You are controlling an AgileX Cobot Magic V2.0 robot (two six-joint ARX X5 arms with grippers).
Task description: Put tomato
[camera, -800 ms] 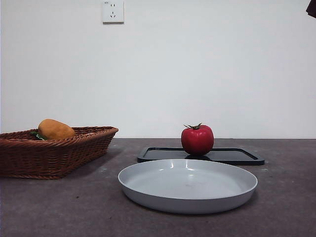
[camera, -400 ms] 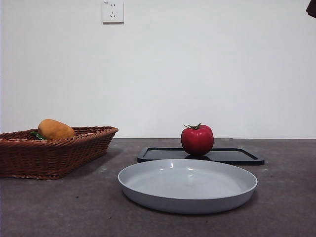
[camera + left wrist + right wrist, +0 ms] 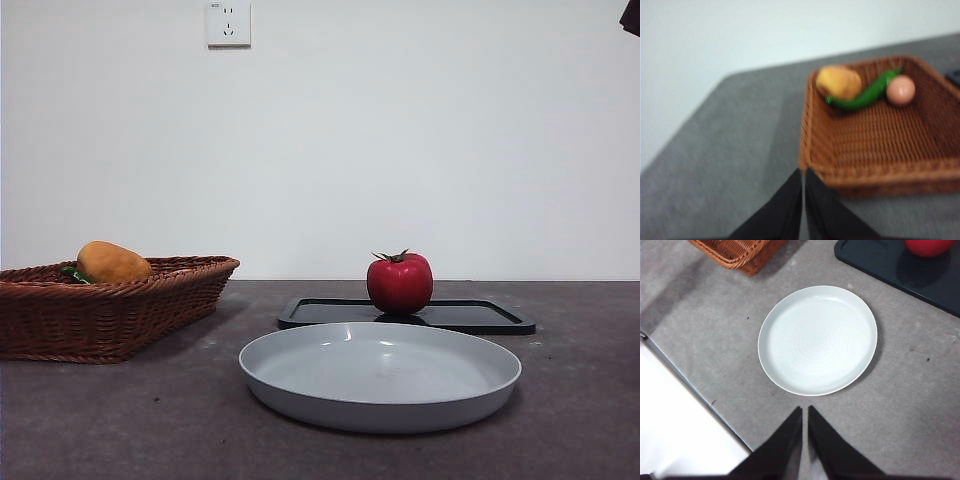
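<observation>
Right gripper (image 3: pixel 805 412) jaws together, high above the grey plate (image 3: pixel 817 340), left gripper (image 3: pixel 803 175) jaws together near the wicker basket (image 3: pixel 875 145), tomato (image 3: pixel 400 282) upright on the black tray (image 3: pixel 470 316) behind the plate, untouched

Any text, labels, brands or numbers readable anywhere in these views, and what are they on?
None can be read.
Wall socket: a tiny dark mark at its upper corner, too small to read.
Tomato, black tray, grey plate, wicker basket: no print visible.
</observation>
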